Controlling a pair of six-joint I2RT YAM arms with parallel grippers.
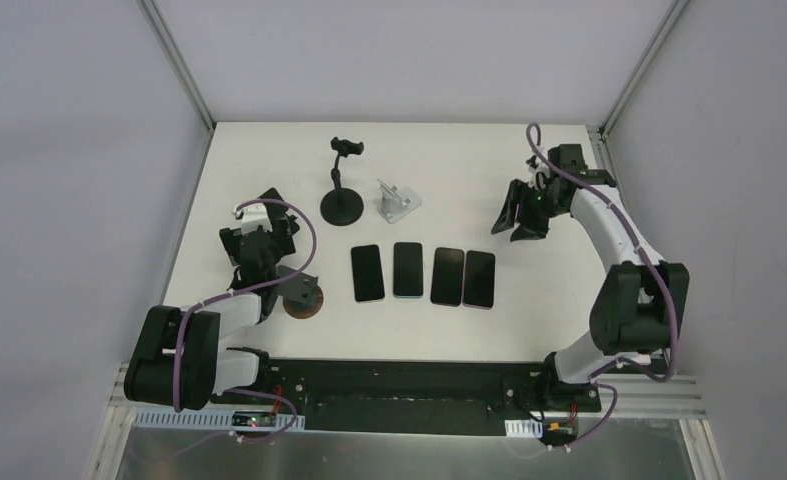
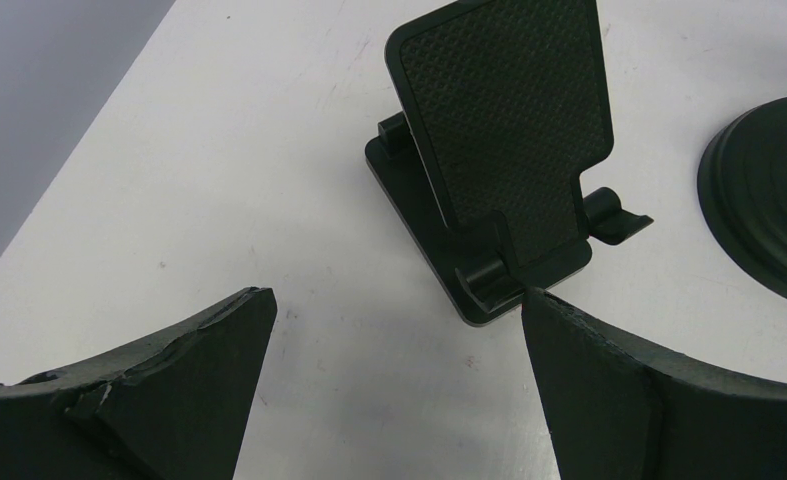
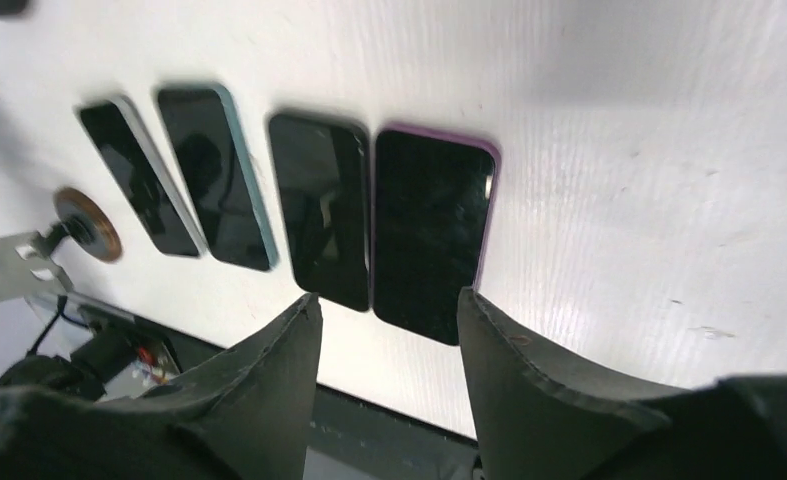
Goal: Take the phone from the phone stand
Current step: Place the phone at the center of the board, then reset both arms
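My right pincer (image 3: 389, 300) hangs released above the table (image 1: 529, 300), its fingers apart with nothing between them. Straight past them, at 12 o'clock in its wrist view, the purple-edged phone (image 3: 431, 230) lies flat and face up. It is the right-hand end of a row of four. A black phone (image 3: 321, 205) lies just beside it at 9 o'clock, edge to edge or nearly so. Next come a teal-edged phone (image 3: 214, 170) and a dark phone (image 3: 139, 175), each with a small gap. All four screens are dark, and I can read no writing on them.

My left pincer (image 2: 394, 330) is spread wide and holds nothing. At its 12 o'clock, very near the right fingertip, stands a black folding phone stand (image 2: 509, 130) with a textured, tilted back plate. I cannot tell whether the fingertip touches it.

Seen from above, the gooseneck clamp stand (image 1: 342, 205) stands on its round black base at 11 o'clock from the phone row. A silver folding stand (image 1: 397, 200) stands at 12 o'clock. A brown round base (image 1: 304, 300) sits at 9 o'clock, partly under my left arm. My right pincer is at 2 o'clock from the row, with bare table between them.
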